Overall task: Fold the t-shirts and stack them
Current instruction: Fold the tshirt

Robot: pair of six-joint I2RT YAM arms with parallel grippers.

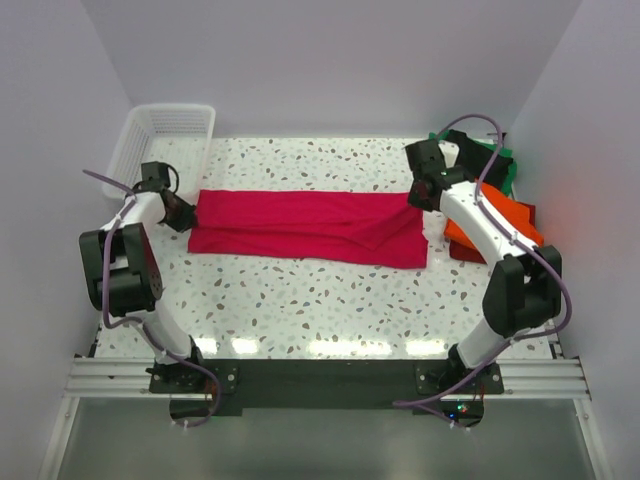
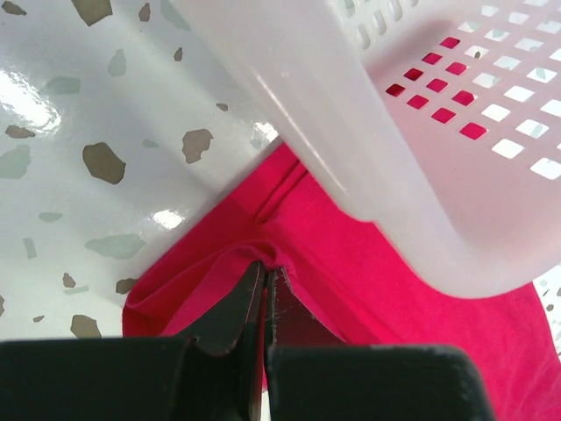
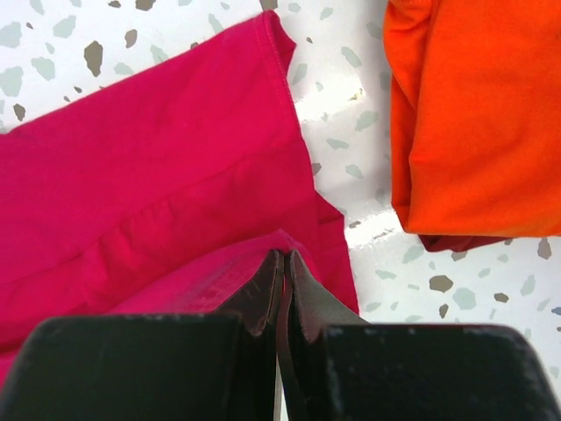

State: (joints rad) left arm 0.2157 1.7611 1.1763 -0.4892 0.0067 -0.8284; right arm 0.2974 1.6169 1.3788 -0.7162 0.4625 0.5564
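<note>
Top external view: the crimson t-shirt lies as a long band, folded lengthwise, across the middle of the table. Its left end is near the white mesh basket at far left. Its right end is just beside the pile at far right: orange t-shirt on top, dark red t-shirt peeking out under it, green t-shirt behind.

The left gripper is at the left end, jaws closed, pinching the hem where the cloth bunches up to the tips. The right gripper is at the right end, jaws closed too, nipping a raised fold of the same shirt.

Handling, as a judgement: light, soft cloth with no stiffness, so it sags and creases wherever it is unsupported. It slides easily on the glossy tabletop, and layers may shift against each other. Best hold is at doubled edges or hems near the end corners, catching all layers together so the fold does not open. Lifting both ends evenly should keep the band taut. There is a snag risk on the basket rim at the left.
</note>
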